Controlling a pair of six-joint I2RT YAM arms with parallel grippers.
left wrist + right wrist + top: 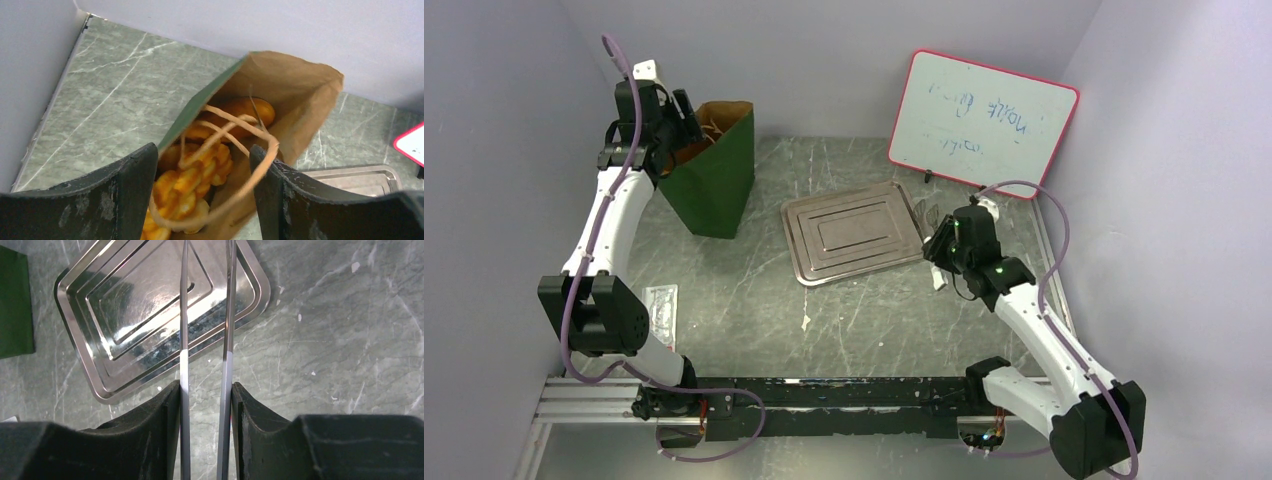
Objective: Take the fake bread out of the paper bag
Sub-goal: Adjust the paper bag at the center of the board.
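Where the left claw [204, 150] appears in the left wrist view, its jaws stand wide apart, released and gripping nothing. It hangs over the open mouth of the paper bag [300, 85]. The bag's near green edge and its tan cord handles [260, 165] show in the gap between the jaws; whether they touch cannot be told.

The fake bread [245, 112] lies inside the bag. One long glossy loaf rests against the brown inner wall, with several ridged orange pieces piled lower in the frame.

In the top view the bag stands upright at the upper left of the worktop [854, 320], close to the back wall.

The right claw [205, 390] is clenched on the metal tongs [184, 315]. The two thin blades run parallel and slightly apart toward the top of the right wrist frame. They lie over the right corner of the silver tray [150, 295].

The tray lies flat at the centre of the top view, just right of the bag. A whiteboard [982, 122] leans at the upper right. A small clear packet [662, 305] lies at the lower left.
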